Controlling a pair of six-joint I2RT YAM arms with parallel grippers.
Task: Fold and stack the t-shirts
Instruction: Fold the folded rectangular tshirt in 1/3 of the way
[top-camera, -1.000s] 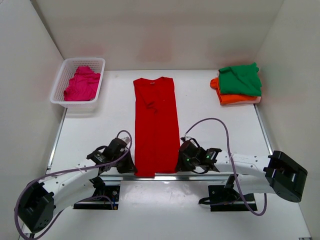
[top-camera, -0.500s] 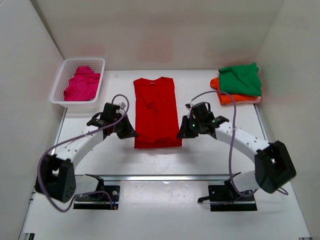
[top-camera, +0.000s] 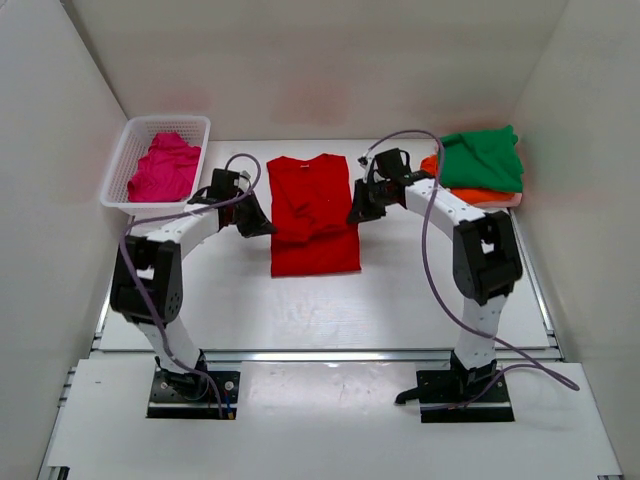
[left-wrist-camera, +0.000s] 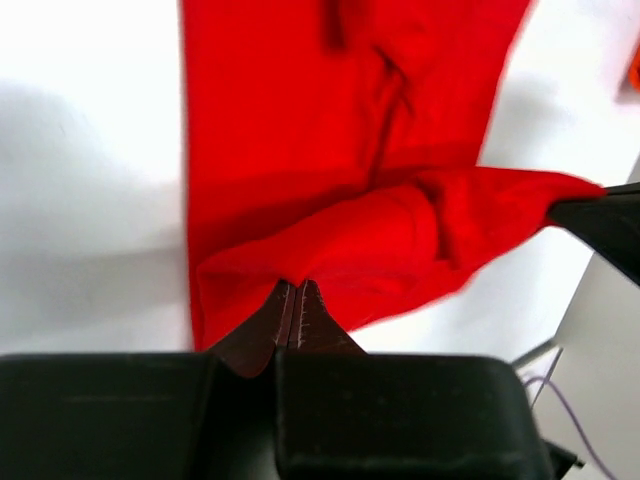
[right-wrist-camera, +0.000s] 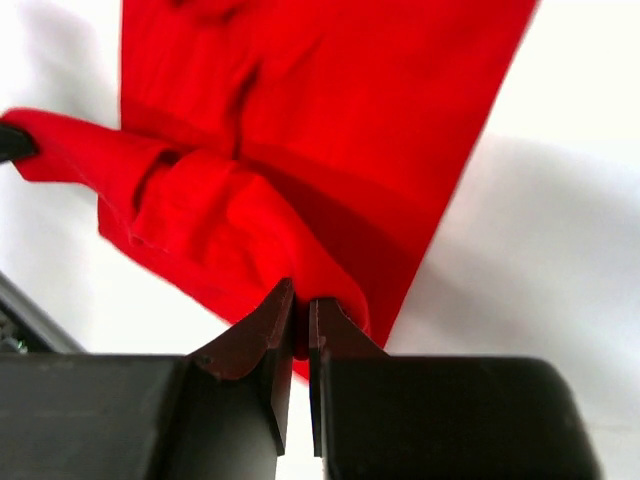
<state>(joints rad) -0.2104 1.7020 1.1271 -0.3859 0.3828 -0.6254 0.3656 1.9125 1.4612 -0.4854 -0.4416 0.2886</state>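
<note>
the red t-shirt (top-camera: 315, 215) lies in the middle of the white table (top-camera: 420, 290), with its collar toward the far wall and its near part doubled over, so the near edge is a straight fold. the left gripper (top-camera: 266, 229) is at the left edge of this shirt, about half way along its length, and the right gripper (top-camera: 353, 214) is at the right edge, opposite to it. in the left wrist view the left gripper (left-wrist-camera: 295, 300) has its two fingers pressed together on a ridge of the red cloth (left-wrist-camera: 340, 150), and the cloth goes away from the fingertips as a raised band across the flat layer under it. in the right wrist view the right gripper (right-wrist-camera: 300, 310) is also clenched on a bunch of the red cloth (right-wrist-camera: 330, 120), with only a narrow gap between the fingers. the pink t-shirt (top-camera: 163, 168) lies crumpled inside the white basket (top-camera: 118, 165) at the far left corner. at the far right, the green t-shirt (top-camera: 482, 158) lies folded on top of the orange t-shirt (top-camera: 470, 198), just beside the right arm.
</note>
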